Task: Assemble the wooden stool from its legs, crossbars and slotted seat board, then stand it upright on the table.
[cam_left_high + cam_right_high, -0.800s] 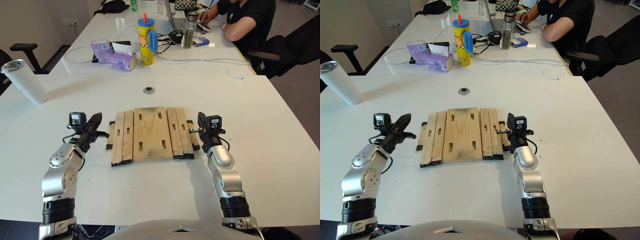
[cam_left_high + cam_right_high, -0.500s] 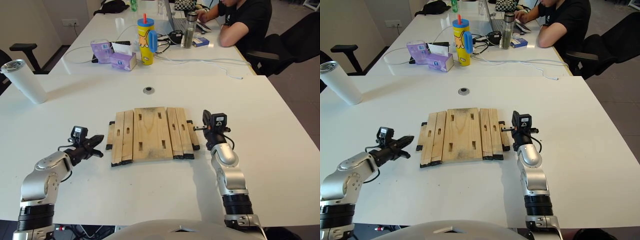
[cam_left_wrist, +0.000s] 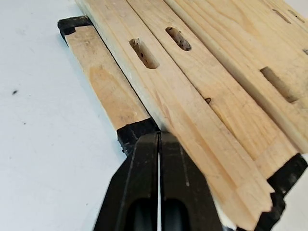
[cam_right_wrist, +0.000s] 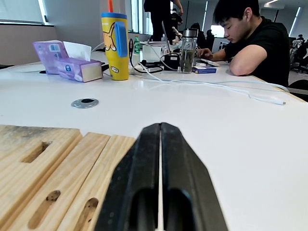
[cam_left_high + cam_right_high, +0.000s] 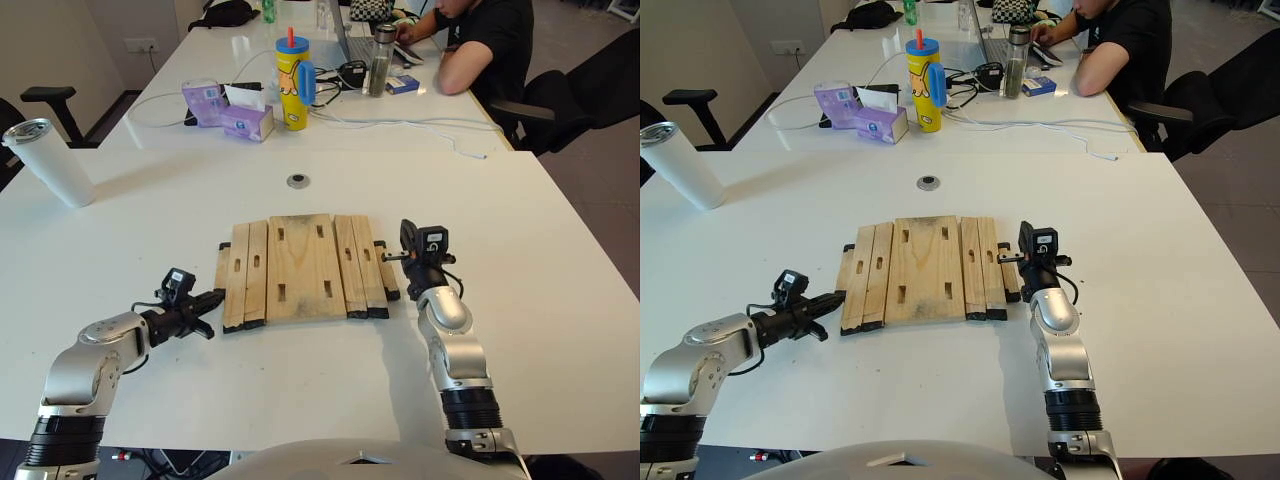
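The stool parts lie flat side by side in the middle of the white table (image 5: 330,400). The wide slotted seat board (image 5: 300,262) is in the centre, with slotted legs (image 5: 247,272) on its left and more legs (image 5: 357,262) on its right. A black-tipped crossbar (image 3: 103,82) lies at the far left edge, another crossbar (image 5: 385,270) at the far right. My left gripper (image 5: 208,299) is shut, low on the table, its tip at the near black end of the left crossbar. My right gripper (image 5: 406,238) is shut, just right of the right crossbar.
A white tumbler (image 5: 47,160) stands at the far left. A round grommet (image 5: 297,181) sits behind the boards. On the table beyond stand a yellow cup (image 5: 293,82), purple tissue boxes (image 5: 225,110), a bottle (image 5: 378,60) and a white cable (image 5: 440,130).
My left arm dropped from beside the boards' left edge towards the near side, then brought its tip in to the left crossbar's near end. The right gripper barely shifted.
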Available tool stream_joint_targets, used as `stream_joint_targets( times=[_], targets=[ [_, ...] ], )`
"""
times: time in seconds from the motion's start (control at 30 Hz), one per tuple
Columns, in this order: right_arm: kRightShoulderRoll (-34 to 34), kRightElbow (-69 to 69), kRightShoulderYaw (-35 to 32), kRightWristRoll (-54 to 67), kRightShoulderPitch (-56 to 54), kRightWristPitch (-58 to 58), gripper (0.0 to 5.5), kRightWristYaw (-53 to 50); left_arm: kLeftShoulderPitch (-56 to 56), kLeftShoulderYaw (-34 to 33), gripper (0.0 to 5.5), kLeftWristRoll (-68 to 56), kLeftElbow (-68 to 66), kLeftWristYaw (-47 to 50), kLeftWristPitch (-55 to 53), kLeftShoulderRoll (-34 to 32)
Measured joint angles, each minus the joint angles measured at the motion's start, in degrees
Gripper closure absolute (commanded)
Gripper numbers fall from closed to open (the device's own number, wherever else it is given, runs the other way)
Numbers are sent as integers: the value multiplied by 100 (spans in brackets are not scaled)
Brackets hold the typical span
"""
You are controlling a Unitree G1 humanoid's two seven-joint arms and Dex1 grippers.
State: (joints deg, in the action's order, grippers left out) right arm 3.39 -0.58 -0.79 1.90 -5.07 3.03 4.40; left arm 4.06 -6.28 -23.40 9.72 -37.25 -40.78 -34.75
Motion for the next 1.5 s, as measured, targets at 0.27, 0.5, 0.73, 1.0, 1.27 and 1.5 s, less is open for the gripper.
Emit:
stream_joint_targets(
  times=[0.27,0.5,0.73,1.0,1.27,1.5],
  targets=[
    [1,-16,0,0,-1,-1,550,-1,-297,31,548,431,-477,425,451,25],
    [-14,-29,2,-46,-1,-18,550,-9,-689,-471,442,144,-617,801,506,428],
    [-14,-165,-3,-91,-5,-34,550,-45,-855,-492,328,143,-732,834,436,479],
    [-8,-292,-15,-99,-165,-69,550,-46,-814,-146,282,447,-912,957,415,553],
    [-9,-354,-19,-108,-210,-114,550,-87,-857,-42,327,677,-1163,1105,454,585],
    [-10,-452,-27,-107,-331,-172,550,-90,-886,-59,418,677,-1182,1163,407,596]
  ],
)
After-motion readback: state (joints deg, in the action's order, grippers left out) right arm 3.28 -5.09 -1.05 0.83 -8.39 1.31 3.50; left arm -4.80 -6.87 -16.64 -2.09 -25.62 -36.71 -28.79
